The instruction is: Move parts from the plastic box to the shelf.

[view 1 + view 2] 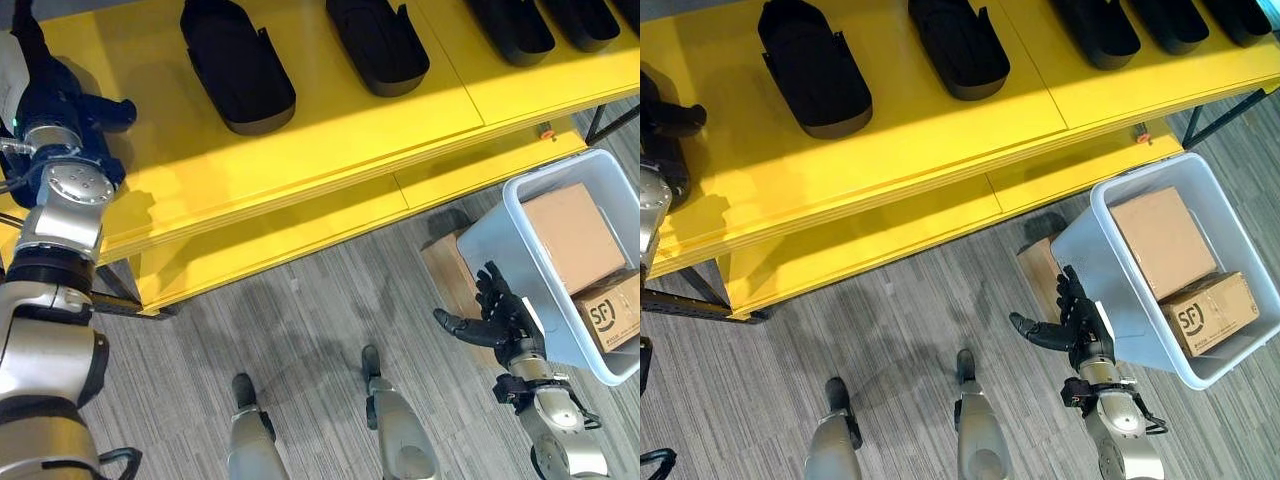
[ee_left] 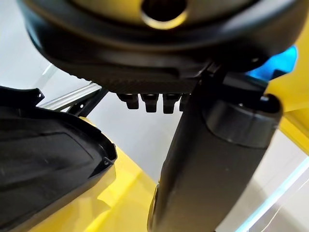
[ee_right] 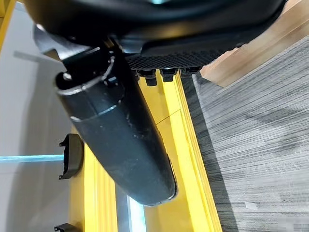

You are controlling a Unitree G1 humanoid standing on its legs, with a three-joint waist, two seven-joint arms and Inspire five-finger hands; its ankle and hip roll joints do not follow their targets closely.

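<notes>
While lying in a row along the far side of the yellow shelf (image 1: 330, 140), black parts (image 1: 238, 65) untouched. At right, plastic box (image 1: 490, 235) holding cardboard boxes (image 1: 573, 235). Right hand (image 1: 497, 318) beside its near-left wall, fingers straight and spread. Left hand (image 1: 65, 105) raised over shelf's left end, fingers unclear.

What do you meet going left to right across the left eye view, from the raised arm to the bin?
Left hand over the yellow shelf → first black part → second black part → right hand → white plastic box holding two cardboard boxes.
</notes>
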